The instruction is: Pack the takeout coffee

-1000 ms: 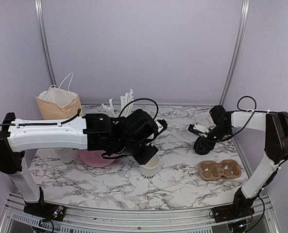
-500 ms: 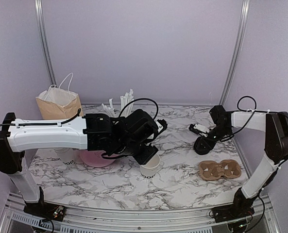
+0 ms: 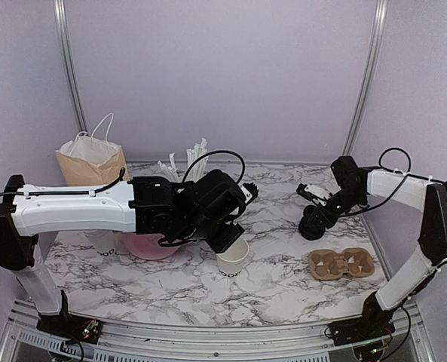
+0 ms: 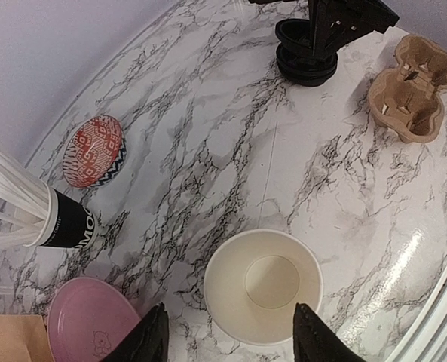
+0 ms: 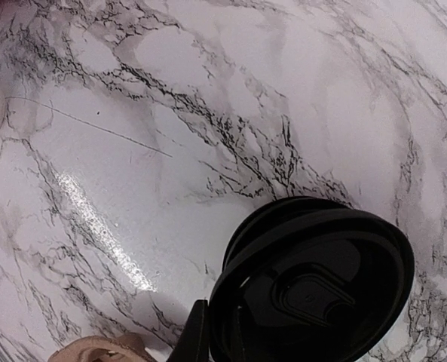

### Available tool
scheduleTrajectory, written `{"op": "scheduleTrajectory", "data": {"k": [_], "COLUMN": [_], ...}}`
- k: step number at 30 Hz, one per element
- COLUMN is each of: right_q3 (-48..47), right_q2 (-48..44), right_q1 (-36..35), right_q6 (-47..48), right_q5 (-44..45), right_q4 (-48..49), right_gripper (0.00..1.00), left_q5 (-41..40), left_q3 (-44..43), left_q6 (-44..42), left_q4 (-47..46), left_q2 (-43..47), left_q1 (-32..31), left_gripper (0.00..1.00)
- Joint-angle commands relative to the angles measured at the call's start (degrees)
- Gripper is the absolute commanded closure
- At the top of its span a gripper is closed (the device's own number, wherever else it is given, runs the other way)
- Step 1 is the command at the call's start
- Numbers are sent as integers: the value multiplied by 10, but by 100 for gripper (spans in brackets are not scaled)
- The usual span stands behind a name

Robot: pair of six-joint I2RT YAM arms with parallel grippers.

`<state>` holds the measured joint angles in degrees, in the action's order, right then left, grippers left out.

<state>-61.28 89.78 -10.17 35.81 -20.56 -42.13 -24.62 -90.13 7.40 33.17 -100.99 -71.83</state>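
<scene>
The takeout coffee's white paper cup (image 3: 233,260) stands upright and open-topped near the table's middle, black lettering on its side. In the left wrist view the cup (image 4: 262,285) sits between my left gripper's (image 4: 232,339) spread fingers, with a gap on the left side. My left gripper (image 3: 234,243) is open. At the right, my right gripper (image 3: 319,207) is shut on the rim of a round black lid (image 5: 313,279). That lid is tilted up off the stack of black lids (image 3: 311,225) below it.
A brown paper bag (image 3: 91,162) stands at the back left. A pink plate (image 4: 91,320), a black cup of white straws (image 4: 65,222) and a red patterned bowl (image 4: 93,151) lie left of the cup. A cardboard cup carrier (image 3: 342,264) lies at the front right.
My right gripper has shut on the top lid's rim, and the right arm has shifted slightly up and right. The left arm has hardly moved.
</scene>
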Motion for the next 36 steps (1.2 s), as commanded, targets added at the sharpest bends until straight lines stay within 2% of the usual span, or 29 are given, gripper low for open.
{"op": "scheduleTrajectory", "data": {"k": [1,3,5,9,10,14,16,19,23,30,36], "right_q3": [-38,-62,-98,-173,-181,-188,-188,-179,-159,-113,-117], "right_q2": [-31,-40,-49,-47,-46,-36,-32,-36,-66,-136,-159], "right_q1": [-4,-3,-3,-3,-4,-4,-4,-5,-12,-30,-31], "right_q6": [-9,-9,-4,7,3,-33,-32,-22,-44,-169,-206], "right_q5": [-57,-119,-241,-478,-530,-684,-722,-766,-769,-770,-769], "right_q4": [-35,-57,-82,-115,-114,-83,-87,-96,-69,58,78], "right_gripper": [92,93,94,94,94,93,93,93,93,93,93], "left_q5": [-39,-40,-38,-29,-25,9,22,54,82,120,162], "left_q3": [10,38,79,195,213,244,251,235,205,150,143], "left_q6": [-34,-59,-94,-147,-162,-192,-202,-221,-227,-238,-220], "left_q4": [-53,-124,-220,-480,-553,-688,-748,-787,-806,-816,-816], "left_q2": [22,40,64,124,132,129,118,87,49,-5,-14], "left_q1": [0,0,0,0,0,0,0,0,0,6,21], "left_gripper": [43,41,35,12,9,6,5,4,4,5,8]}}
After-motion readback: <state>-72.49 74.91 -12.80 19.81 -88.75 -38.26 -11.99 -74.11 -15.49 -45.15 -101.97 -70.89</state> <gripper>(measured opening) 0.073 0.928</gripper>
